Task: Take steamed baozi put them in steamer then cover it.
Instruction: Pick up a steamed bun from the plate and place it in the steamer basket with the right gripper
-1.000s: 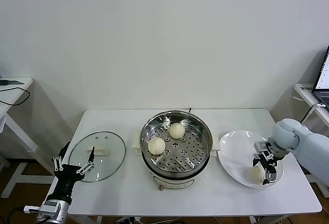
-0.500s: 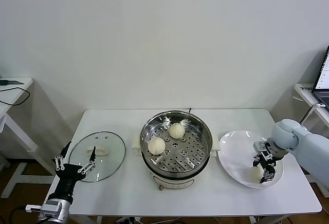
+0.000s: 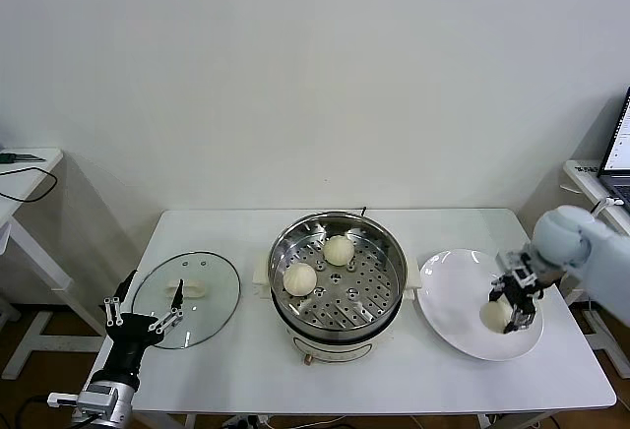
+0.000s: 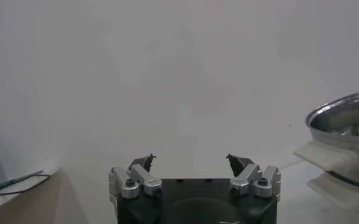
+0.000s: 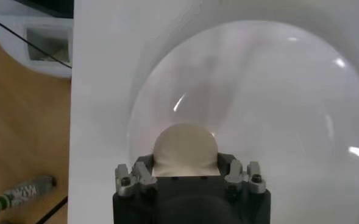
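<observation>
The steamer (image 3: 339,281) stands mid-table with two baozi on its perforated tray, one at the left (image 3: 299,278) and one at the back (image 3: 339,249). My right gripper (image 3: 507,309) is shut on a third baozi (image 3: 495,313) and holds it just above the white plate (image 3: 463,336); in the right wrist view the bun (image 5: 184,150) sits between the jaws of the gripper (image 5: 184,165). The glass cover (image 3: 187,297) lies flat on the table at the left. My left gripper (image 3: 143,323) is open and empty at the cover's near edge; it also shows in the left wrist view (image 4: 192,163).
A side table with a laptop (image 3: 615,168) stands at the far right. Another side table (image 3: 25,178) with a cable stands at the far left. The steamer's rim and handle (image 4: 344,152) show in the left wrist view.
My right gripper has risen and shifted slightly back and right, lifting the baozi off the plate. The left arm has not moved.
</observation>
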